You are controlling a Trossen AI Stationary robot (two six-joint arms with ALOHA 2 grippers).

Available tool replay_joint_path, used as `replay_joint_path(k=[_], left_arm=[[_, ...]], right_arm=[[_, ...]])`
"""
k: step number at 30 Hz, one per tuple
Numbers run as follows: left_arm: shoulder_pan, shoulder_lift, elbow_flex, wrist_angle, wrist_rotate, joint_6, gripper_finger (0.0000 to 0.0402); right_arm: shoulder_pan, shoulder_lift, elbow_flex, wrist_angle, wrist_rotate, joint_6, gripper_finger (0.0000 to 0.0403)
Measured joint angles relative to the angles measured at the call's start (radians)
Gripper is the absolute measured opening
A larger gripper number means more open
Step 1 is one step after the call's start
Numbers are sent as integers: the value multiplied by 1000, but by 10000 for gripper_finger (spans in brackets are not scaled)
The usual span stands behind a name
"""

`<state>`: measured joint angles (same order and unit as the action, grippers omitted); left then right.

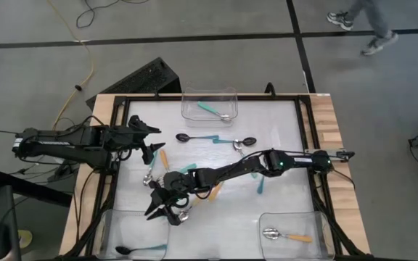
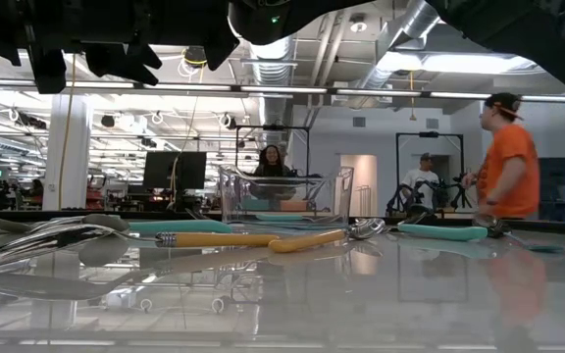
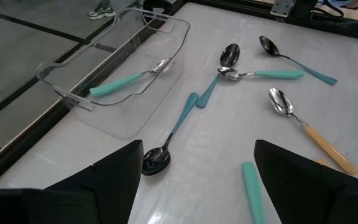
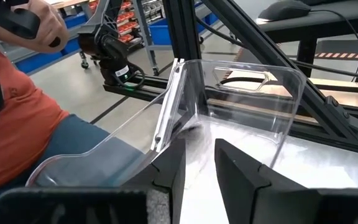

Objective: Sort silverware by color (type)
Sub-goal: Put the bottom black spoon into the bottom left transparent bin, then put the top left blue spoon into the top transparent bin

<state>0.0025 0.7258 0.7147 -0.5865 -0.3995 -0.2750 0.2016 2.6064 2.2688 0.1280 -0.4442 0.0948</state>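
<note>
Overhead, the right gripper (image 1: 167, 205) hangs near the corner bin (image 1: 138, 233) that holds a black-bowled teal spoon (image 1: 140, 250); whether its fingers carry anything I cannot tell. The left gripper (image 1: 149, 141) waits with fingers spread, an orange-handled spoon (image 1: 157, 166) just ahead of it.

At table level, light, stiff spoons lie flat; the slim handles look slippery, so a pinch mid-handle seems best.

From the left wrist, a black-bowled teal spoon (image 3: 170, 133) lies between the wide-apart fingers (image 3: 114, 180), just beyond their tips.

From the right wrist, its fingers (image 4: 244, 171) stand slightly apart with nothing visible between them, the clear bin's wall just ahead.
</note>
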Motion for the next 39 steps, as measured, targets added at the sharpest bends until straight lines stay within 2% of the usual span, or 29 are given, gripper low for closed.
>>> replay_joint_path(k=[11, 18, 23, 27, 34, 39], left_arm=[[0, 0, 0, -9, 0, -1, 293], [0, 0, 0, -25, 0, 6, 293], [0, 0, 0, -37, 0, 6, 293], [0, 0, 0, -37, 0, 9, 293], [0, 0, 0, -37, 0, 9, 293], [0, 0, 0, -37, 1, 5, 293]], right_arm=[[-31, -19, 0, -12, -30, 2, 113], [-64, -141, 0, -174, -34, -109, 113], [-74, -256, 0, -429, -106, -207, 113], [-74, -364, 0, -706, -129, -262, 113], [-76, -502, 0, -1162, 17, -278, 113], [-87, -562, 0, -1462, 24, -280, 113]])
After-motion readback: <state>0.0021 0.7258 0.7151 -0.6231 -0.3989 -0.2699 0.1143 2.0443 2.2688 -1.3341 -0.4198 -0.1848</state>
